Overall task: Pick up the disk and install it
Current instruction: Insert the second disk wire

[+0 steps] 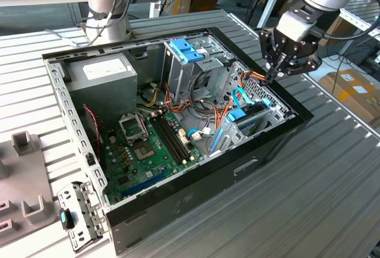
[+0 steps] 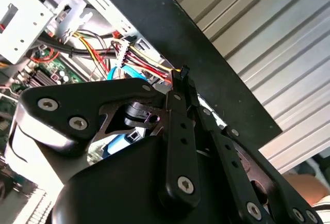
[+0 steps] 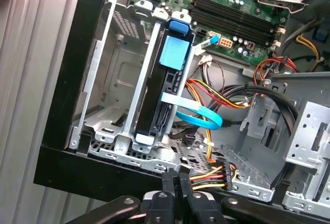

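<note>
On a ribbed metal workbench (image 1: 332,169), in the exterior view, an opened computer case (image 1: 196,204) lies on its side with its circuit board (image 1: 148,151) exposed. The robot arm's gripper (image 1: 278,74) is down at the case's rim at the exterior view's right, apparently pinching the coloured wires there. The disk (image 1: 246,117), dark with blue rails, lies low in the grey drive cage (image 1: 261,124) just below the gripper, seemingly already slid into its slot. A thin blue cable (image 1: 240,98) loops over it, and a blue clip (image 1: 185,50) sits atop the tall grey bay further back.

In the second wrist view, the gripper's black fingers (image 2: 178,87) lie nearly together with a small gap, their tips (image 2: 183,71) apparently pinching a bundle of coloured wires (image 2: 136,59) near the case's dark edge (image 2: 206,64).

In the first wrist view, the disk (image 3: 161,92) runs lengthwise between the cage's metal rails (image 3: 140,87), a blue tab (image 3: 179,27) at its far end and a blue label (image 3: 174,53) on its face. The blue cable (image 3: 198,116) crosses its near half. The nearly closed fingertips (image 3: 174,178) sit at the case's rim, near the disk's near end yet clear of it. Judging by how squarely the disk rests in its cage, the fitting looks largely done, and the gripper's nearly closed hold suits gripping wires rather than the disk.
</note>
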You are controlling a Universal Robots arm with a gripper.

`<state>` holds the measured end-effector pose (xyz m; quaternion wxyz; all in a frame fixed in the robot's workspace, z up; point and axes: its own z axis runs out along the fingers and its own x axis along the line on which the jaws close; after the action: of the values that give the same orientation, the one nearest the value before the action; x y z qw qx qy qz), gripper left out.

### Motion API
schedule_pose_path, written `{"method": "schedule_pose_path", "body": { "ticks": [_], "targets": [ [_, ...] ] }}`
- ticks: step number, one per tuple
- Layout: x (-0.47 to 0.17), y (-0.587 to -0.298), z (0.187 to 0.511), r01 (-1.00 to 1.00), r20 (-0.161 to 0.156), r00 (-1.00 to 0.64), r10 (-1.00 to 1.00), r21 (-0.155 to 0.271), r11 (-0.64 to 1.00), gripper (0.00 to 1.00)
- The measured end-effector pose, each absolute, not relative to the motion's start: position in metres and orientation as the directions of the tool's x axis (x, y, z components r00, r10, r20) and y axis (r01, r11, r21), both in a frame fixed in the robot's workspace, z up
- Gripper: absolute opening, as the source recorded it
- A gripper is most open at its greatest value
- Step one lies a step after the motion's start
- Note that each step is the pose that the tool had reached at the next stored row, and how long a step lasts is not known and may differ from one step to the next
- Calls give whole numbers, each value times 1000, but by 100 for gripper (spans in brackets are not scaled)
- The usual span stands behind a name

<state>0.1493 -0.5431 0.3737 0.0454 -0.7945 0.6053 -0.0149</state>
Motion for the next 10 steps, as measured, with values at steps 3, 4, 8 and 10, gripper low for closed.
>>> {"method": "schedule_pose_path", "body": {
  "ticks": [3, 4, 8, 10],
  "targets": [
    [148, -543, 374, -967, -31, 241, -970, -90, -237, 16],
    [146, -543, 374, -968, -31, 236, -971, -90, -233, 16],
    [140, -543, 373, -971, -31, 227, -974, -90, -223, 16],
    [136, -543, 373, -973, -31, 218, -975, -90, -215, 16]
  ]
}}
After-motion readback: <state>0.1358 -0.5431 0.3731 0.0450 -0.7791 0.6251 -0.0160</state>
